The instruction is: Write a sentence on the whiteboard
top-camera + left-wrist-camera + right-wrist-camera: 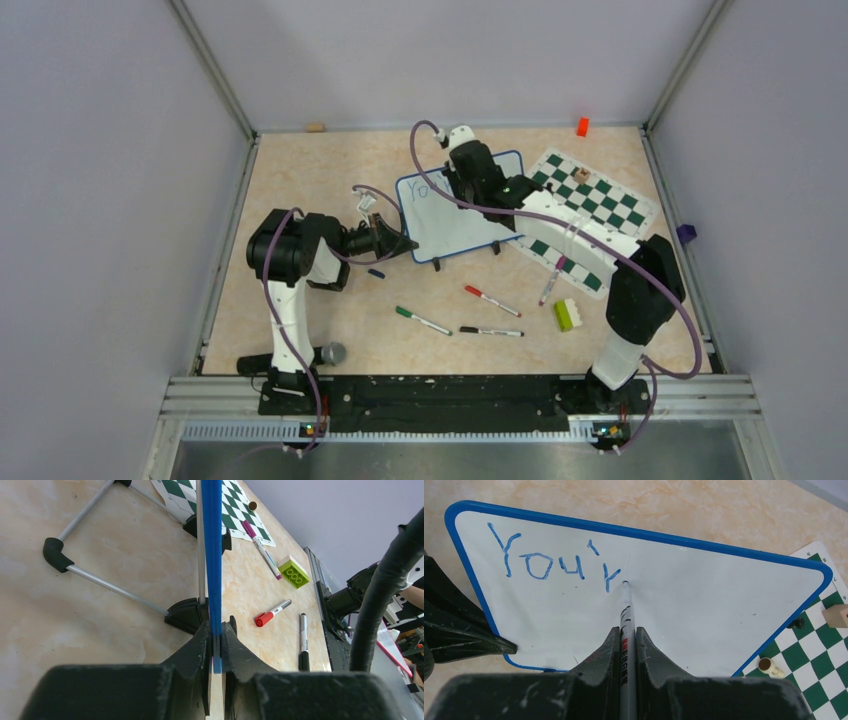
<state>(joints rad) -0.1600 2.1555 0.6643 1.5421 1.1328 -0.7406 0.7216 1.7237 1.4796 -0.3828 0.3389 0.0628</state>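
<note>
The whiteboard (440,215) stands tilted on its black feet at mid-table; it fills the right wrist view (704,595). Blue letters "You'r" (554,562) are on its upper left. My right gripper (625,630) is shut on a grey marker (625,612) whose tip touches the board just right of the "r". In the top view this gripper (470,165) is over the board's upper part. My left gripper (215,630) is shut on the board's blue frame edge (212,555), at the board's left side (400,243).
A green-and-white chess mat (590,210) lies right of the board. Red (492,300), green (422,320), black (490,331) and purple (551,282) markers, a blue cap (376,272) and a green brick (567,315) lie in front.
</note>
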